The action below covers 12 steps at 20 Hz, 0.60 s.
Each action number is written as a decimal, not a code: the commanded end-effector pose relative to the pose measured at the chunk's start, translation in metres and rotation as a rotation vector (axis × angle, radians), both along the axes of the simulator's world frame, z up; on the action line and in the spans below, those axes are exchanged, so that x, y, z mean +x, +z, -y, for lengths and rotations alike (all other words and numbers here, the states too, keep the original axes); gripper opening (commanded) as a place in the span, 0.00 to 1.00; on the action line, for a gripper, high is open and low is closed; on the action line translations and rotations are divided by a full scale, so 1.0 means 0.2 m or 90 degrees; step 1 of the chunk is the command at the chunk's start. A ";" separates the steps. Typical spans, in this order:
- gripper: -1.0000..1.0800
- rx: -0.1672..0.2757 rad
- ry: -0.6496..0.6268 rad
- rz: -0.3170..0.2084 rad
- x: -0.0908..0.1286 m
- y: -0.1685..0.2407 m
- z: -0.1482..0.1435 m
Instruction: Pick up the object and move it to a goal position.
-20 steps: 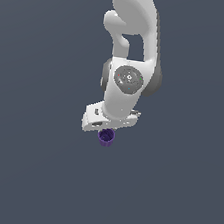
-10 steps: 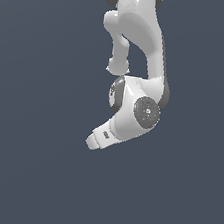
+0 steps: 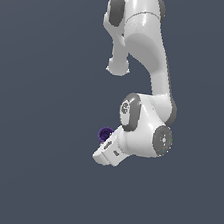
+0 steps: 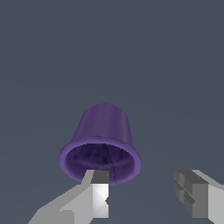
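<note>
exterior view: arm (image 3: 144,43) folded over cup (image 3: 105,134)

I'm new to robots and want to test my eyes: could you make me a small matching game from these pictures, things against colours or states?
Things:
1. cup
2. gripper
3. arm
4. background

Descriptions:
A. white with grey joints
B. purple, hollow
C. plain dark grey
D. fingers apart, one finger by the rim

Pairs: 1-B, 2-D, 3-A, 4-C
</note>
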<state>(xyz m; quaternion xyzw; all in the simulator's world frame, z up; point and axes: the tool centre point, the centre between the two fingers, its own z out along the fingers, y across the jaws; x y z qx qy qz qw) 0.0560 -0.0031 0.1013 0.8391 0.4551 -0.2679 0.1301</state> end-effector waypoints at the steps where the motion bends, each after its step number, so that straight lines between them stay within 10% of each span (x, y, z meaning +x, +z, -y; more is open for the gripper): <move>1: 0.62 -0.016 0.038 -0.037 0.01 -0.02 0.00; 12: 0.62 -0.059 0.128 -0.139 0.01 -0.05 0.00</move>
